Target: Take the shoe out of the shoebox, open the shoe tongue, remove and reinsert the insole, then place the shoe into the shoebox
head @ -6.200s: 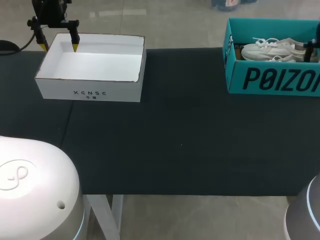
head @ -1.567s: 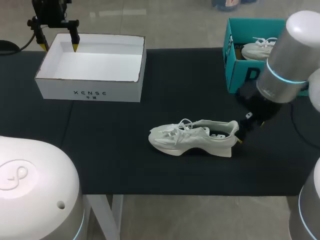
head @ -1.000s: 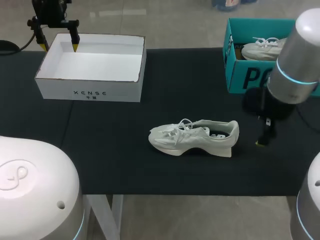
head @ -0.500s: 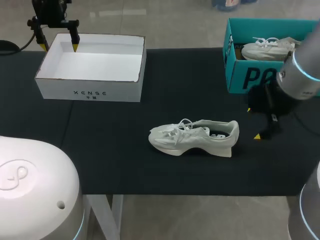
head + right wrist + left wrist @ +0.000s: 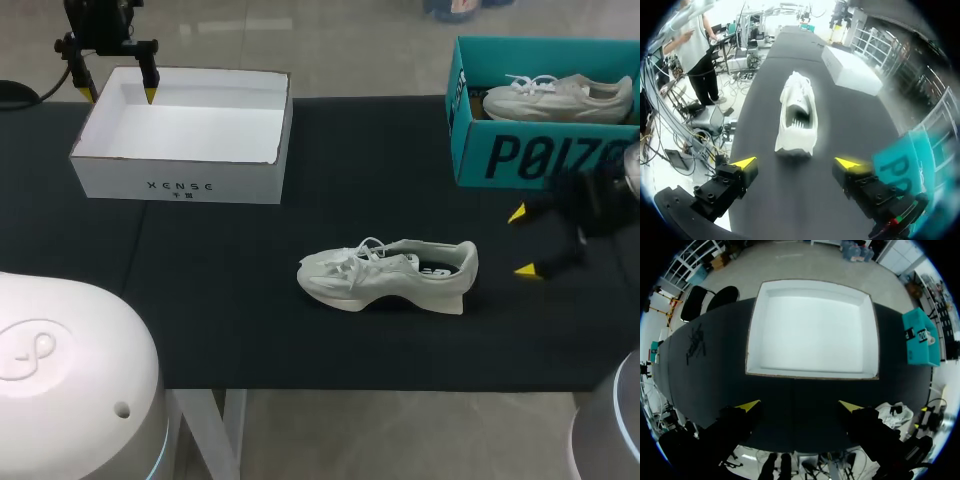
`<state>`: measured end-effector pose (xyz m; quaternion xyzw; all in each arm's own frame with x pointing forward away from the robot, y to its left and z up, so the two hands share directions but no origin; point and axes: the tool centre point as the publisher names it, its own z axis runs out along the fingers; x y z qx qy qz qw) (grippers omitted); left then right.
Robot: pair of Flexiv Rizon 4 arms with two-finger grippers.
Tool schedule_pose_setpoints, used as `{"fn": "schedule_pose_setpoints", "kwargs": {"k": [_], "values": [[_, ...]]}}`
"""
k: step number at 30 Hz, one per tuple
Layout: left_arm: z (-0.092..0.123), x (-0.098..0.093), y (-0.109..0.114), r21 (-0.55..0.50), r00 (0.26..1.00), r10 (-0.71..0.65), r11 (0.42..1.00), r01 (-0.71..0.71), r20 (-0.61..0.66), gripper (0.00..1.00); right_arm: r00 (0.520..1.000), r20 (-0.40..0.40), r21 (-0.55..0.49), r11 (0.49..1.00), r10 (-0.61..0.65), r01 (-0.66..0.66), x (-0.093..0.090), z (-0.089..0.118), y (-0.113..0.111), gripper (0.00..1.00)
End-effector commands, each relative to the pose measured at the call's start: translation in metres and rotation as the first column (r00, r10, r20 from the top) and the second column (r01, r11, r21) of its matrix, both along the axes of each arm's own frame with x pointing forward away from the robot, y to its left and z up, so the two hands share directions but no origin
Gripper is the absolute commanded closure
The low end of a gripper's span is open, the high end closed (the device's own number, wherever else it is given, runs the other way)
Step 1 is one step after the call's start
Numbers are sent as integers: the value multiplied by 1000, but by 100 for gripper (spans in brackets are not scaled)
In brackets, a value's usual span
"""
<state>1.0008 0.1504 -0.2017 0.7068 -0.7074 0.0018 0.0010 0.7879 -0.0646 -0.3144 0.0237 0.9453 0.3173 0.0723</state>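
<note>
The black table (image 5: 380,170) stretches wide under both arms. The right gripper (image 5: 522,241) hangs just behind the heel of the shoe (image 5: 390,275), its fingers spread wide and holding nothing. The left gripper (image 5: 118,95), also spread and empty, hovers above the far left corner of the white box (image 5: 180,185), which has nothing in it. The shoe stands on its sole mid-table, touched by neither gripper. A second shoe (image 5: 555,98) sits in the teal box (image 5: 540,160). The taking-out looks done. Opening the tongue, pulling and refitting the insole, and boxing the shoe all appear still to do.
</note>
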Motion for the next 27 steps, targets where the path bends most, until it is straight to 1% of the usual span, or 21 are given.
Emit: {"fn": "schedule_pose_setpoints", "kwargs": {"k": [1,7,8,9,10,13,15,17,22,27], "values": [[1,0,0,1,1000,0,1000,0,0,0,1000,21,153,988,18,-21,0,-6,-3,0],[1,0,0,1,1000,0,1000,0,0,0,1000,21,153,988,18,-21,0,-6,-3,0],[1,0,0,1,1000,0,1000,0,0,0,1000,9,155,988,-15,14,2,-7,-1,0],[1,0,0,1,1000,0,1000,0,0,0,999,6,119,992,-41,40,3,-11,1,0],[1,0,0,1,1000,0,1000,0,0,0,999,6,116,992,-47,46,4,-14,3,0],[1,0,0,1,1000,0,1000,0,0,0,990,-44,134,982,-131,136,11,-27,2,0],[1,0,0,1,1000,0,1000,0,0,0,986,-54,135,977,-159,165,14,-35,3,0],[1,0,0,1,1000,0,1000,0,0,0,986,-56,126,978,-160,166,16,-44,6,0],[1,0,0,1,1000,0,1000,0,0,0,986,-55,146,976,-155,161,15,-62,15,0],[1,0,0,1,1000,0,1000,0,0,0,984,-94,161,973,-150,164,16,-80,25,0]]}}
